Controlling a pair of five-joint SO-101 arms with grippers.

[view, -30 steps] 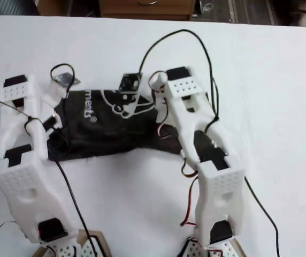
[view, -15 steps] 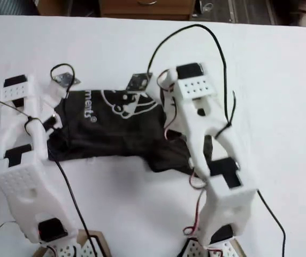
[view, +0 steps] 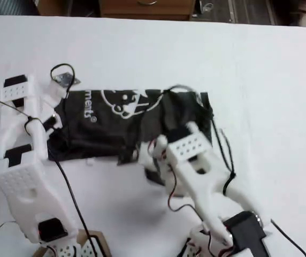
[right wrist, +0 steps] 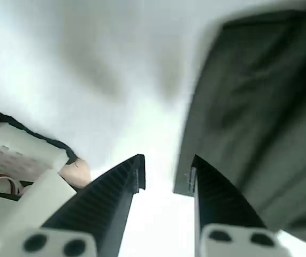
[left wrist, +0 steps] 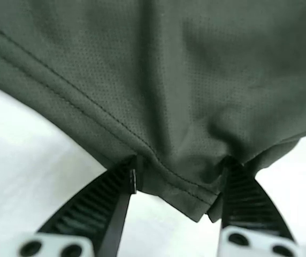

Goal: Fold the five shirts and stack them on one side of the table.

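Black shirt [view: 115, 120] lies flat on the white worktop [view: 260, 64], between the two arms. The left tool [left wrist: 180, 170] sits at one end of the shirt with its jaws spread wide and the hem running across the gap between them. The right tool [right wrist: 166, 163] is just beside the other end. Its jaws are a little apart and hold nothing. I think the fold is only half done. Next, the right tool should pinch that near edge and bring it over.
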